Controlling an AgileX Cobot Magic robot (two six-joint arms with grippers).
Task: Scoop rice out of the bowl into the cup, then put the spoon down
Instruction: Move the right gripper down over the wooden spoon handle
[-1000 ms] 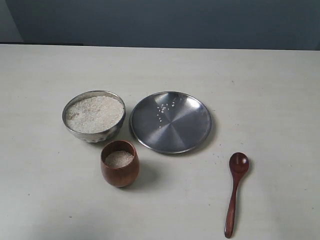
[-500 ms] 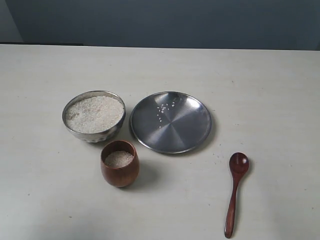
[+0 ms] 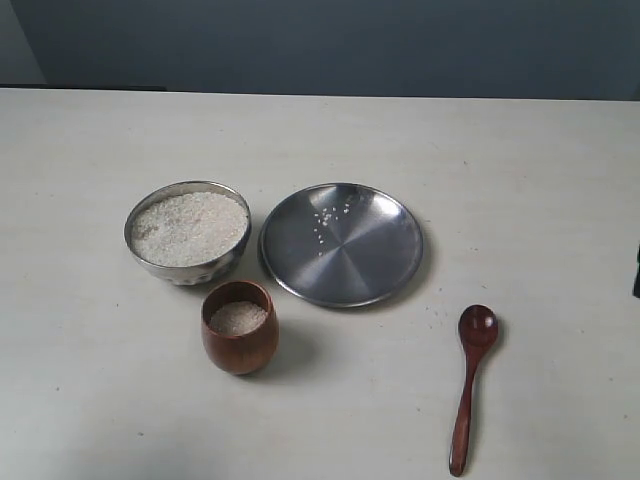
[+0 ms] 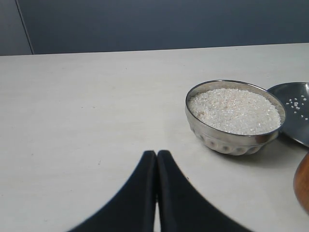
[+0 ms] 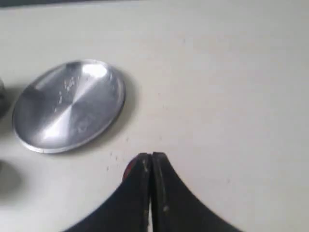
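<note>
The steel bowl [image 3: 186, 268] holds a full mound of rice [image 3: 190, 227]. Just in front of it stands the wooden cup [image 3: 238, 350], partly filled with rice. The spoon [image 3: 470, 380] lies flat on the table at the front right, head toward the plate. My left gripper [image 4: 156, 153] is shut and empty, off to the side of the bowl [image 4: 227, 141]. The right gripper [image 5: 151, 155] is also shut and empty, still off to the right of the spoon; only a red sliver of the spoon [image 5: 128, 170] shows beside its fingers.
A flat steel plate [image 3: 341, 243] with a few stray grains sits right of the bowl. A dark part of the right arm [image 3: 636, 270] shows at the exterior view's right edge. The table's far edge meets a dark wall.
A dark sliver of the right arm has come into the exterior view at its right edge. Bowl, cup, plate and spoon have not moved.
</note>
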